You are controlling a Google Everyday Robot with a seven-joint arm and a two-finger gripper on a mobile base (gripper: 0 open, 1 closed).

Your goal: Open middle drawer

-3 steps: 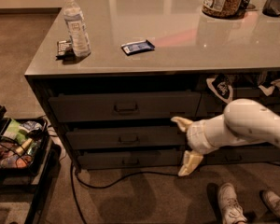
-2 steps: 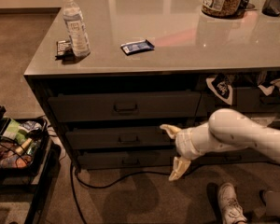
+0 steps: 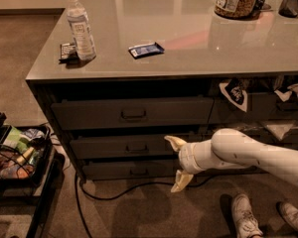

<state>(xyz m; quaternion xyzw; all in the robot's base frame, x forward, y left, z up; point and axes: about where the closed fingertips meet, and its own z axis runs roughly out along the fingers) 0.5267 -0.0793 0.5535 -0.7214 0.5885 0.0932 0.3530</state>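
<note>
At the far left a wire cart [image 3: 44, 182] of clutter stands on the floor. On the countertop [image 3: 198, 38] a water bottle [image 3: 80, 26] stands upright, with a blue packet [image 3: 145, 49] lying at its 3 o'clock. Under the top, the middle drawer [image 3: 109, 147] sits between the top drawer [image 3: 89, 114] and the bottom drawer [image 3: 114, 170], its front level with theirs and not pulled out. Its small loop handle [image 3: 137, 148] lies between 9 and 10 o'clock of the gripper [image 3: 178, 162], near but apart from it. The gripper is released, its jaws spread wide. The upper finger [image 3: 174, 143] lies over the right end of the middle drawer's front, and the lower finger [image 3: 181, 181] hangs over the floor below the bottom drawer. The white arm [image 3: 248, 155] runs off toward 3 o'clock, above a pair of shoes [image 3: 246, 217].

Against a second ago, the gripper has slid toward 9 o'clock and dipped a little, nearing the handle; the drawer itself has not moved.
</note>
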